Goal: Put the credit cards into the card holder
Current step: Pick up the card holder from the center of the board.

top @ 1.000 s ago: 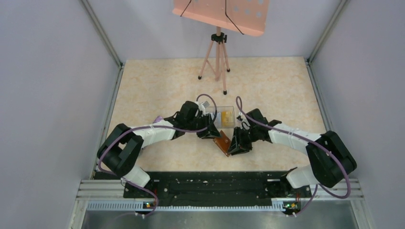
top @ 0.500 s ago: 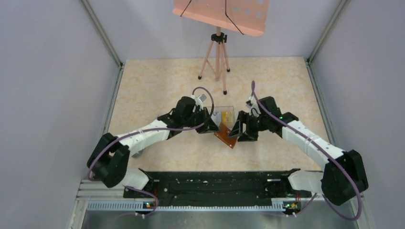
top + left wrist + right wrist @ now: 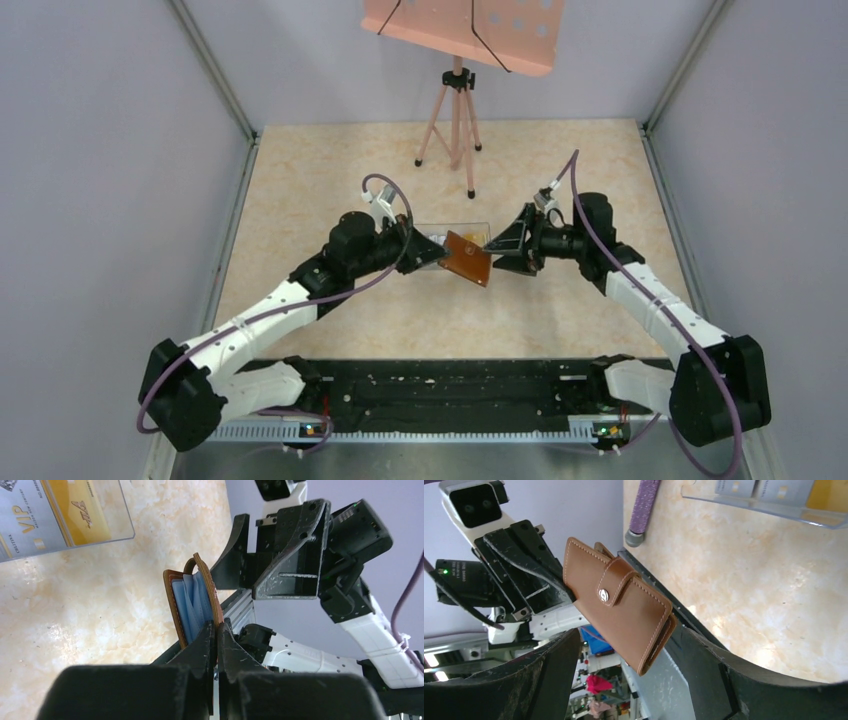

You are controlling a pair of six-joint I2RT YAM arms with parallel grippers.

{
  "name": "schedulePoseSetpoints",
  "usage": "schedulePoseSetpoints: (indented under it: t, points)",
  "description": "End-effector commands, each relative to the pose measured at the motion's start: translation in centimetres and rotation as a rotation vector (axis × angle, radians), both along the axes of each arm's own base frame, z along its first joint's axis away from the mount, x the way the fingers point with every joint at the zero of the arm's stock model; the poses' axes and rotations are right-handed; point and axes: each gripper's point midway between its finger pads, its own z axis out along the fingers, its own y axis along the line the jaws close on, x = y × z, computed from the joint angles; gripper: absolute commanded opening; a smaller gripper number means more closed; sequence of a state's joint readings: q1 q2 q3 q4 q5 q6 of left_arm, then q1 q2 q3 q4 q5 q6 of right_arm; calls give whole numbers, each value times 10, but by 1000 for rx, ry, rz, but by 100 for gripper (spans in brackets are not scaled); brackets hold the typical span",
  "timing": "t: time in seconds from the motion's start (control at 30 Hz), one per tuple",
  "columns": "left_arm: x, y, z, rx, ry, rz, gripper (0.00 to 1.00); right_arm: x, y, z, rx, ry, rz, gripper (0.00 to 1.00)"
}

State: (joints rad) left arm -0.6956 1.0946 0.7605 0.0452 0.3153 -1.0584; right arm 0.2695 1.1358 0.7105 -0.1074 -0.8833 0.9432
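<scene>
left arm [image 3: 262,312]: white shell links with fat black joints, nothing fancy
right arm [image 3: 655,300]: same deal, white links plus a big black shoulder block [image 3: 712,390]
cables [image 3: 645,502]: purple, braided-looking, one per arm, running along the links; a white tie [image 3: 402,640] sits on the right one
left gripper [image 3: 216,627]: matte black fingers [image 3: 197,652], pretty scratched up
right gripper [image 3: 498,252]: black angular open-frame plates, whitish scuffs on the edges
wrist camera [image 3: 471,505]: white box, two dark lenses
status light [image 3: 444,571]: tiny green dot on black housing
</scene>
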Motion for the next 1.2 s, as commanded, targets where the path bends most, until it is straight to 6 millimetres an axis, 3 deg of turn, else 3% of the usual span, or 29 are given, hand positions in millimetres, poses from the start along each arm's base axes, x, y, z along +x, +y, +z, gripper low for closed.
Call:
schedulePoseSetpoints:
  t: [0.0, 0.23, 0.43, 0.53, 0.63, 0.73, 0.77, 0.93, 1.03, 1.17]
  points:
    - [7, 6, 31, -92, -69, 71, 0, -6, 5, 30, 118, -62, 49, 73]
    - [11, 13, 43, -112, -97, 119, 0, -18, 8, 20, 156, -10, 61, 72]
    - [11, 9, 43, -139, -87, 109, 0, -24, 33, 33, 239, -30, 128, 66]
    - [11, 7, 42, -142, -78, 100, 0, -18, 40, 43, 284, -48, 121, 54]
    - [11, 7, 40, -144, -68, 104, 0, -10, 42, 48, 312, -53, 99, 34]
    - [11, 8, 37, -147, -65, 111, 0, -4, 45, 50, 308, -64, 106, 2]
    - [12, 9, 35, -139, -65, 116, 9, -3, 46, 51, 302, -71, 118, 0]
    - [17, 25, 16, 25, -57, 165, 80, -1, 42, 36, 115, -91, 165, 0]
    - [18, 42, -4, 221, -43, 162, 89, -3, 29, 22, -22, -98, 190, 0]
    - [18, 49, -8, 394, -86, 60, 92, -13, 16, 8, -141, -118, 258, 0]
